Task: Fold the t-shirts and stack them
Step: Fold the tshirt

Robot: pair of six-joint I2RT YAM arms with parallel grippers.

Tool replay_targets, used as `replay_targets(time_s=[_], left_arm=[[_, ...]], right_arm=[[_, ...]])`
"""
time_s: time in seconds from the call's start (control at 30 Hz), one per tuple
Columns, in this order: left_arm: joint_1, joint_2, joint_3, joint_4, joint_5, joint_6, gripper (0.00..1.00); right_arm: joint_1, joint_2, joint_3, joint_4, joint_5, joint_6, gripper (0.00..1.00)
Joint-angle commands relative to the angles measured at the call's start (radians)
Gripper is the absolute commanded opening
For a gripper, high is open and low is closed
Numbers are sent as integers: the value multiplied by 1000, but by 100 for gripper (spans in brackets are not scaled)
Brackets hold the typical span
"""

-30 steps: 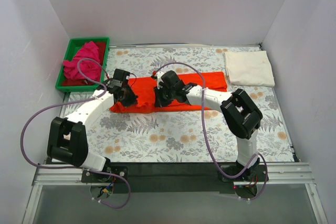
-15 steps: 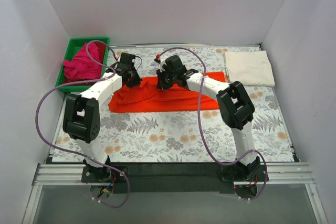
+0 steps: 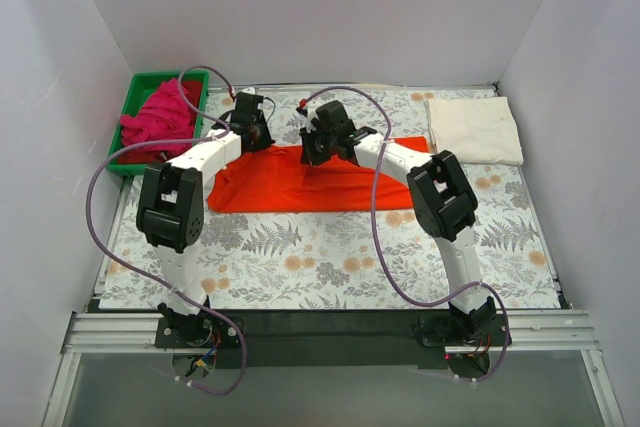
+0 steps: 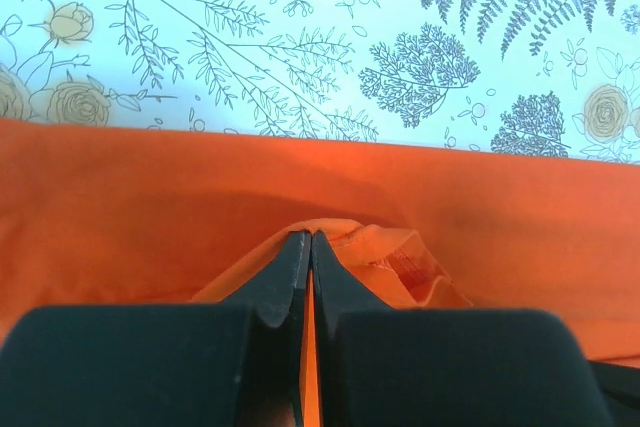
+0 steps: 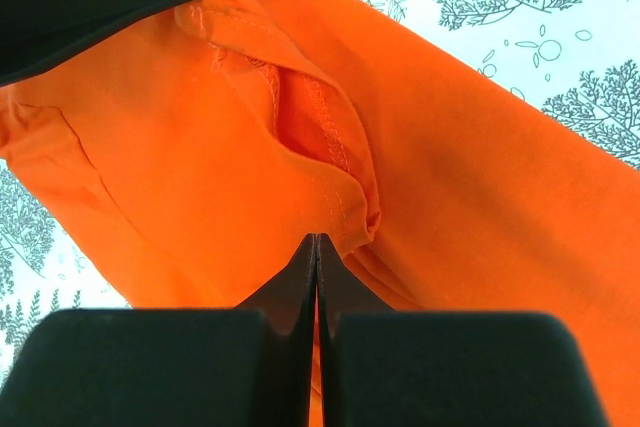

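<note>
Floral-print cloth (image 3: 330, 257) covers the counter. Orange-red t-shirt (image 3: 300, 185) mid-counter: soft, flattened into a long band. Left hand (image 4: 310, 239) and right hand (image 5: 316, 242) both pressed together, pinching its bunched, stitched far edge. Far right: cream t-shirt (image 3: 475, 130), folded square. Far left: magenta t-shirt (image 3: 160, 117) crumpled in green plastic tray (image 3: 170, 75).

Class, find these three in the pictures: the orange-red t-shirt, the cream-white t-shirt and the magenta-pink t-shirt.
orange-red t-shirt (image 3: 300, 187), top external view, flat middle of the cloth.
cream-white t-shirt (image 3: 475, 130), top external view, centre of its folded top.
magenta-pink t-shirt (image 3: 155, 119), top external view, middle of the crumpled heap.
</note>
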State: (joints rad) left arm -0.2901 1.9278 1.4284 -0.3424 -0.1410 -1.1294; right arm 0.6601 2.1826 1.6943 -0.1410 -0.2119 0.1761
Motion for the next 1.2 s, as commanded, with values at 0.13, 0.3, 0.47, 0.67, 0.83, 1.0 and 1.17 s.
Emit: replay_targets(time_s=[0.13,0.3,0.47,0.67,0.83,1.0,1.17], left_arm=[[3,31,24,45,-48,30,0],[11,69,23,49,-71,-1,10],[23,71,46,49,-78,-32,29],[29,-22,44,27,-89,-84,64],[28,-145,-34,-99,-108,-170,67],[28,-268,-212,-155,-91,-251,46],[37,-279,-359,-147,-115,-256,39]], right_arm=[[-11,19,39,6,8,-18,1],[-27,-35,-22,6,54,-33,18],[-60,-162,-139,-6,85,-43,37],[-68,-319,-307,-71,94,-66,37],[-68,-371,-410,-71,62,-27,36],[-68,-351,-435,-71,26,-7,35],[-71,-296,-409,-71,28,-9,34]])
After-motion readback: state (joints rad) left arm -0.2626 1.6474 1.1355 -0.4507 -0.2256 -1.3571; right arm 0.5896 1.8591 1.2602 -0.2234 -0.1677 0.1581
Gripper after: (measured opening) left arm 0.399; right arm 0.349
